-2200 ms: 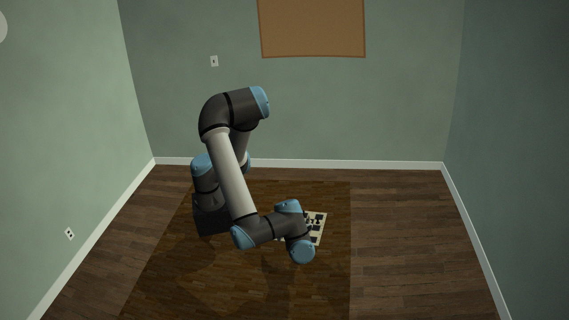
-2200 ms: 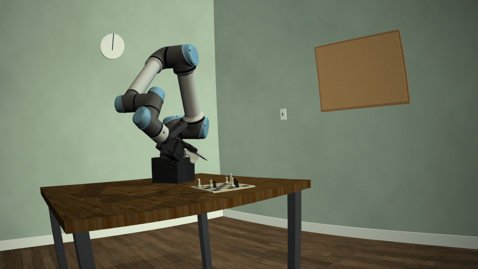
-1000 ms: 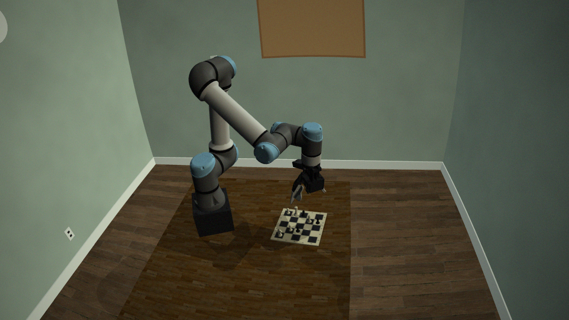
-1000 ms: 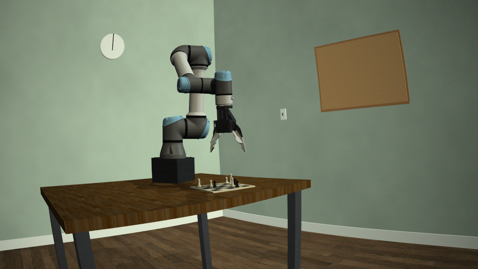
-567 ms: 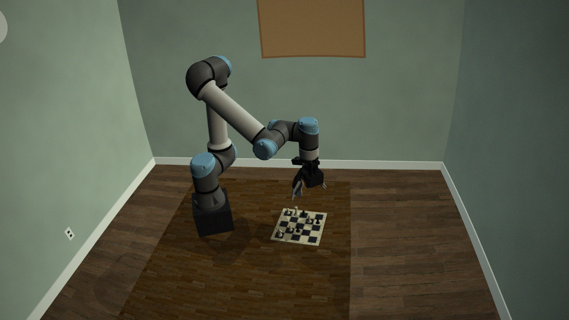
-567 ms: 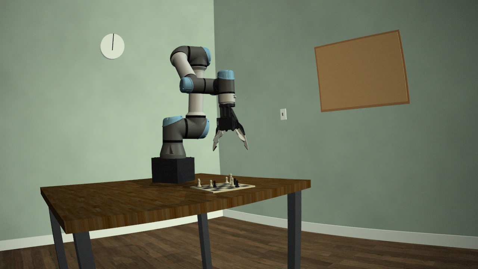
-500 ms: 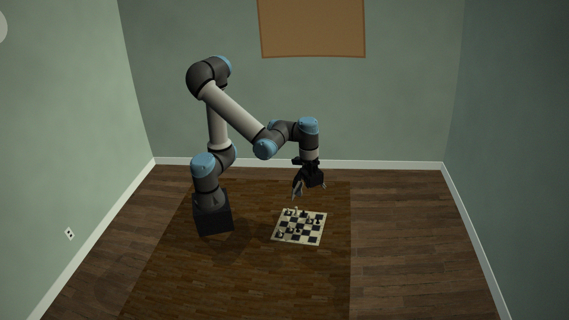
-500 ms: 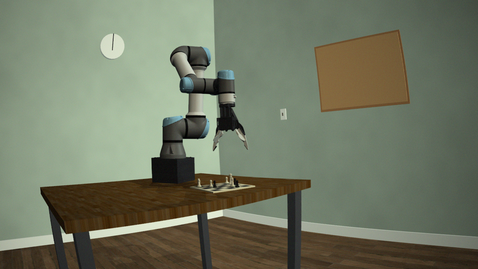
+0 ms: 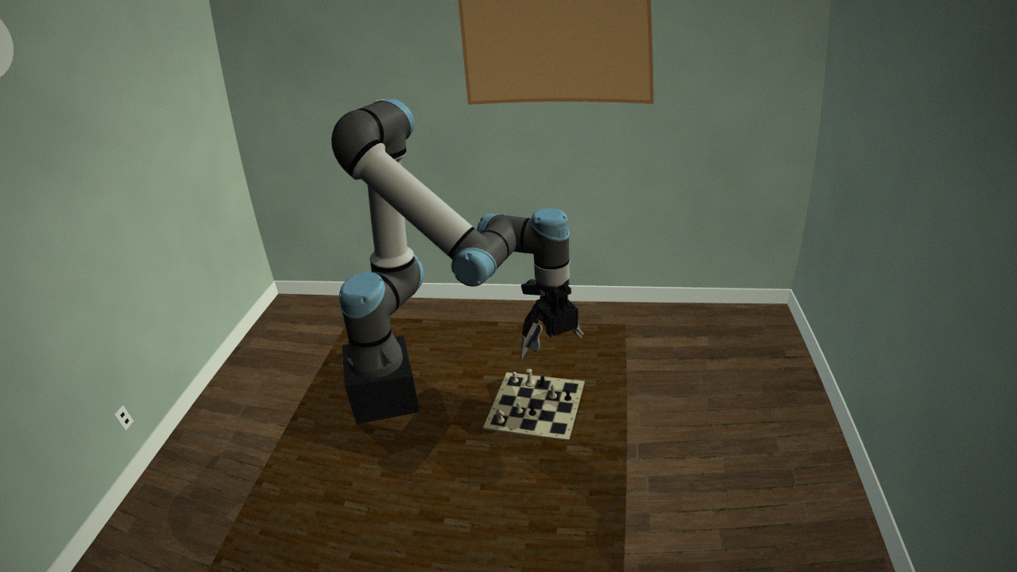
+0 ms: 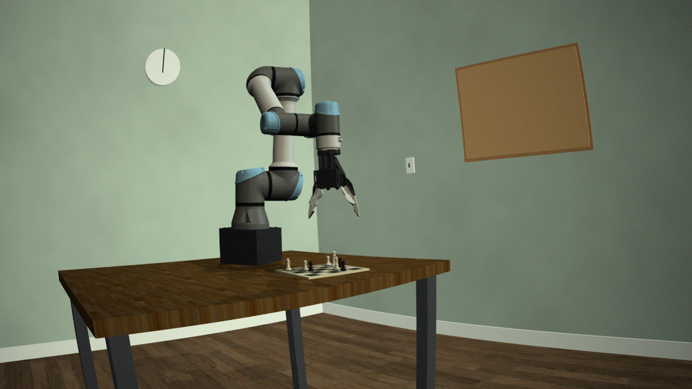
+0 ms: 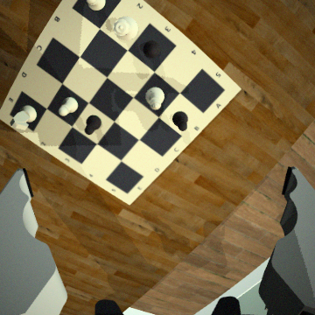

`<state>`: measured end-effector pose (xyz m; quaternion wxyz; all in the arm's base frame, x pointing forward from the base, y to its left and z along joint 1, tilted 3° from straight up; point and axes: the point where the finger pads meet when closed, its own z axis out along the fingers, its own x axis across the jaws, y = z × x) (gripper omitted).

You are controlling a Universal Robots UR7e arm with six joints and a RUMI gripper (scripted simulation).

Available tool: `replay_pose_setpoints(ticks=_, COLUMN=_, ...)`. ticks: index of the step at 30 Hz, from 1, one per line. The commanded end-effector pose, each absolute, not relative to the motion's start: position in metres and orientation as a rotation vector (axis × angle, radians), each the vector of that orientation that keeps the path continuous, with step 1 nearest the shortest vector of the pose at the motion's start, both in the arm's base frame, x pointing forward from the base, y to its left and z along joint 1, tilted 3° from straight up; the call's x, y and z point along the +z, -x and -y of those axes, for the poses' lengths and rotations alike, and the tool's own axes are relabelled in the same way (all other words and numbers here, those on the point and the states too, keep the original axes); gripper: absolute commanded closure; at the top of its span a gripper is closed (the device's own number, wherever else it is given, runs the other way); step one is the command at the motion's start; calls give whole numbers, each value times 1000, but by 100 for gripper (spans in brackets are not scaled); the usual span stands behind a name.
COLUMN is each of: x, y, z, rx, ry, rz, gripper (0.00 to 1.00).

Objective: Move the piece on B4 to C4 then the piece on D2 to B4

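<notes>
The small chessboard [image 11: 118,94] lies on the wooden table, also in the top and exterior views [image 9: 535,403] [image 10: 321,270]. A white piece [image 11: 154,97] stands upright on B4, also seen from above [image 9: 551,391]. C4 [image 11: 136,117] is empty. A white pawn [image 11: 67,105] stands on D2, also seen from above [image 9: 519,410]. My gripper [image 9: 551,341] hangs high above the board's far edge, fingers pointing down, open and empty; it also shows from the side [image 10: 333,213].
Other pieces stand upright: a black pawn on B5 [image 11: 180,119], a black pawn on D3 [image 11: 92,123], a black pawn on A3 [image 11: 151,48], a tall white piece on A2 [image 11: 125,28], a white piece on A1 [image 11: 96,3], a white knight on E1 [image 11: 24,115]. The arm's base [image 9: 377,388] stands left of the board.
</notes>
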<state>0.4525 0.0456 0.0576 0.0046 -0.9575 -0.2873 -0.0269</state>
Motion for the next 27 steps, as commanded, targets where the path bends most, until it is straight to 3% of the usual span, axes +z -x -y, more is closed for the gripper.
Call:
replay_pose_setpoints(ticks=1, x=57, y=-453, z=-46, rx=-86, ry=3013, rz=851, gripper=0)
replay_pose_setpoints(ticks=13, x=51, y=-454, z=-48, rx=-84, ry=3082, rz=515, gripper=0)
replay_pose_setpoints(ticks=27, x=35, y=-456, z=-50, rx=-73, ry=3089, rz=-366, gripper=0)
